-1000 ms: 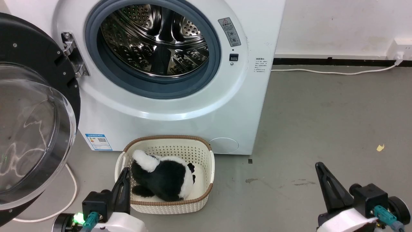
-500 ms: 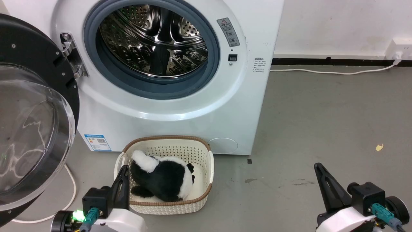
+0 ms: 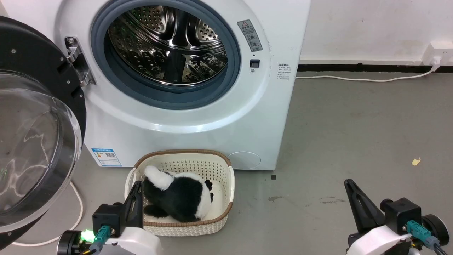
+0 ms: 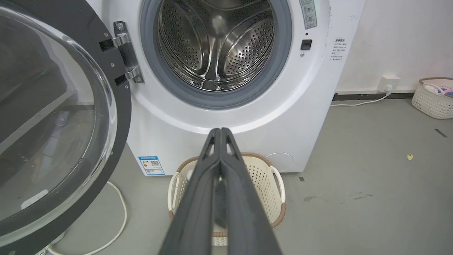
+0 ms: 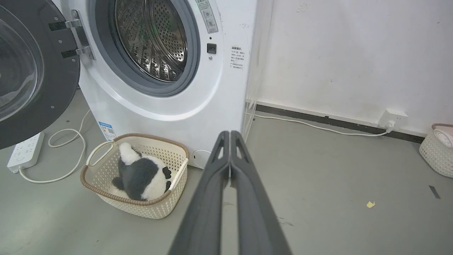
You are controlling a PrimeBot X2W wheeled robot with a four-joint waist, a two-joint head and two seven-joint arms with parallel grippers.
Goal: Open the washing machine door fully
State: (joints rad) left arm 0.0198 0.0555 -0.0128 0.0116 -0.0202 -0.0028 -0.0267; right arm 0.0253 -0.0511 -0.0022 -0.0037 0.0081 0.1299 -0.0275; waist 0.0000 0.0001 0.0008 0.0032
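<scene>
Grey floor point(image 3: 336, 141) is stretching before the white washing machine point(image 3: 198, 134); its door point(image 3: 35, 134) is hanging swung wide at the left, while left fingers point(image 4: 198, 198) and right fingers point(image 5: 212, 198) are resting pressed together, empty.

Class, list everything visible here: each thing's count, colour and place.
white washing machine: one, white, by the wall.
round glass door with glossy black rim: one, black and clear, open leftward.
steel drum: one, silver, inside machine.
cream perforated plastic basket with brown rim: one, cream, before the machine.
plush toy: one, black-and-white, in that basket.
second cream basket: one, cream, far right wall.
white power strip: one, white, under the door.
left gripper: one, dark, shut, by basket.
right gripper: one, dark, shut, above floor.
</scene>
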